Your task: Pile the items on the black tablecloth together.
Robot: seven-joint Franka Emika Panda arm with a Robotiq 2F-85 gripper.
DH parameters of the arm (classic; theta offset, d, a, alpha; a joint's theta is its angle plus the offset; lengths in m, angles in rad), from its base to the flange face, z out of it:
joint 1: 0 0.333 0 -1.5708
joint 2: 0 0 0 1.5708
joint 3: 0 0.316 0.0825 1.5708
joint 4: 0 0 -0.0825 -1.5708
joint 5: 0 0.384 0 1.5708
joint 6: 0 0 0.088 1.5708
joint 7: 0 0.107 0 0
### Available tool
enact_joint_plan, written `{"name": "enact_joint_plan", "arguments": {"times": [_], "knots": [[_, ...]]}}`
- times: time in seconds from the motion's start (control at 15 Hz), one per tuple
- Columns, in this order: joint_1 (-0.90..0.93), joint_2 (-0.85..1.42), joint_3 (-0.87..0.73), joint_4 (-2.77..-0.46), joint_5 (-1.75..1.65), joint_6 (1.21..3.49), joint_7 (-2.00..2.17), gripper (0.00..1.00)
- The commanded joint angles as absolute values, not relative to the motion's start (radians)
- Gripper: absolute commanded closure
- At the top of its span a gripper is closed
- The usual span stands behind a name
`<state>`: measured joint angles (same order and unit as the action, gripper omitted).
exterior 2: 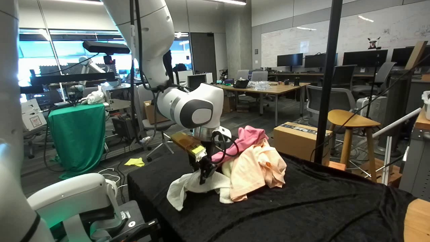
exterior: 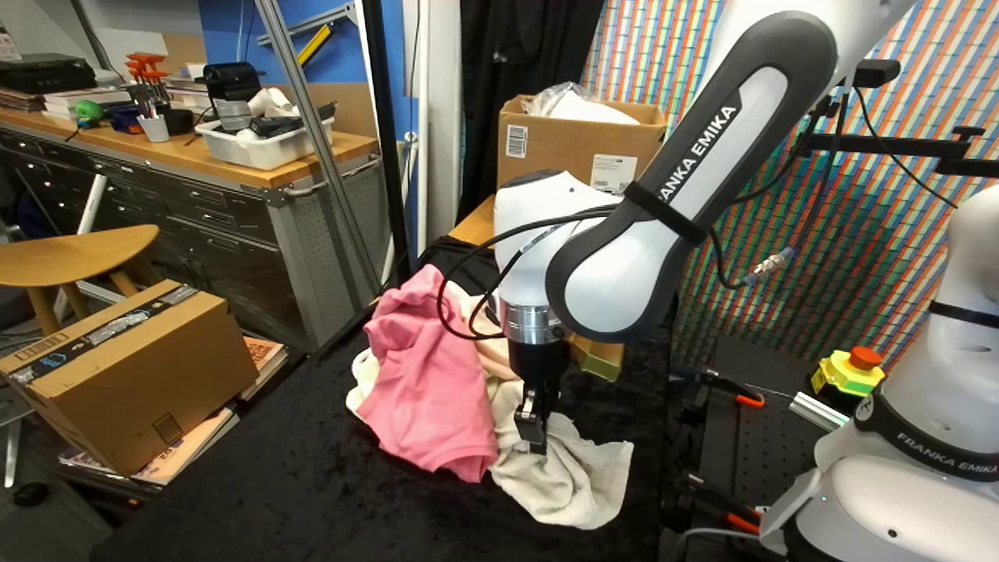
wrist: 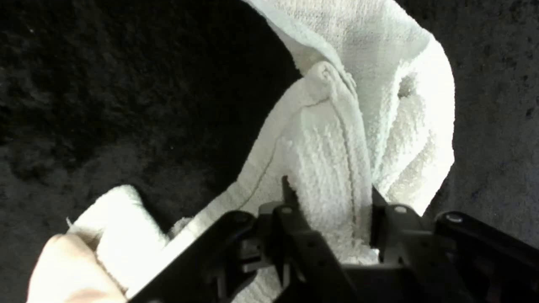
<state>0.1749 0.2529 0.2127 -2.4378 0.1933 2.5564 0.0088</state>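
Black tablecloth [exterior: 296, 484]: spreads out closest to me, creased, beneath all the cloths.
White cloth [exterior: 589, 484]: lies rumpled on it, one corner fanned out away from the heap.
Gripper [wrist: 332, 202]: points down into the white cloth; its fingers [wrist: 381, 223] stand apart with a fold between them, and I can't tell whether they're squeezing it.
Pink cloth [exterior: 429, 390]: heaped right beside the white one, wide and wrinkled.
Cream cloth [exterior: 361, 382]: only an edge pokes out from beneath the pink.
Peach cloth [exterior 2: 258, 168]: bunched against the pink one, behind it from where I stand.
Robot arm [exterior: 624, 273]: reaches down over the heap.
Cardboard box [exterior: 538, 172]: stands beyond the cloths, clear plastic [exterior: 546, 101] bulging from its open top.
Workbench [exterior: 355, 147]: farthest off, holding a white tub [exterior: 257, 152] crammed with odds and ends.
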Motion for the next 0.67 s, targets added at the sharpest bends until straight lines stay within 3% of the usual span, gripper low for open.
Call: {"name": "enact_joint_plan", "arguments": {"times": [0.0,0.2,0.27,0.6], "knots": [[0.154,0.217,0.23,-2.433,0.227,2.493,-0.035,0.9],[0.14,0.164,0.229,-2.434,0.248,2.419,-0.07,0.96],[0.133,0.143,0.23,-2.432,0.267,2.387,-0.095,0.91],[0.12,0.012,0.195,-2.422,0.329,2.282,-0.156,0.91]]}}
